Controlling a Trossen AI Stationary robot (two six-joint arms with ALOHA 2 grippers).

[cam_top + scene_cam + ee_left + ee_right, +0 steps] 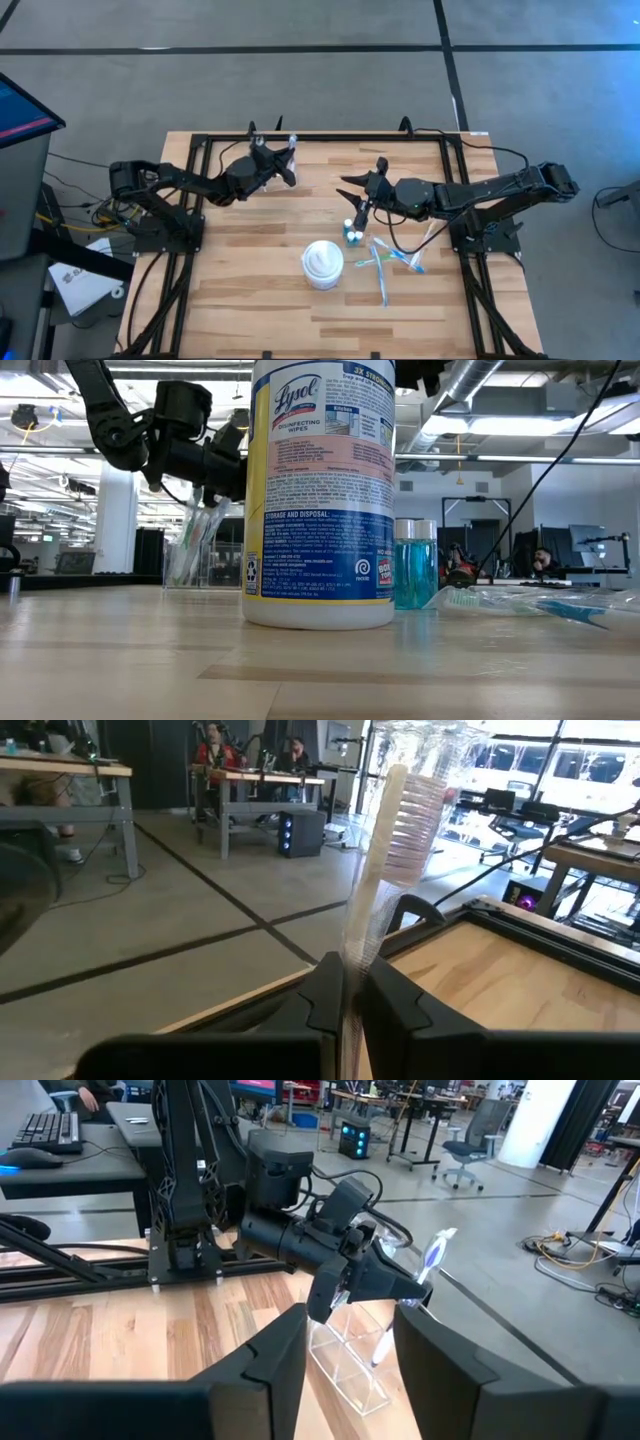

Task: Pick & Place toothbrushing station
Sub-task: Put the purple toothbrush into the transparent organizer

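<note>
My left gripper [283, 166] is at the table's far edge, shut on a pale toothbrush in a clear wrapper [400, 810]. A clear plastic holder [350, 1365] stands on the table below it and also shows in the low view [195, 550]. My right gripper [358, 192] is open and empty near the table's middle, its fingers toward the holder. Small blue bottles [352, 234] stand just nearside of it. Several wrapped toothbrushes [390, 262] lie flat on the table to the right. My left gripper pinches the wrapped toothbrush's handle [358, 945] between its two fingers, which lie across it. The brush stands steeply, its bristle head [437, 1248] above the fingers. Its lower end [383, 1348] reaches down into the clear holder.
A white wipes canister [323, 264] stands upright near the table's middle and fills the middle of the low view [320, 490]. A black frame rail [330, 137] runs along the table's far edge behind the holder. Bare wood lies at the near left.
</note>
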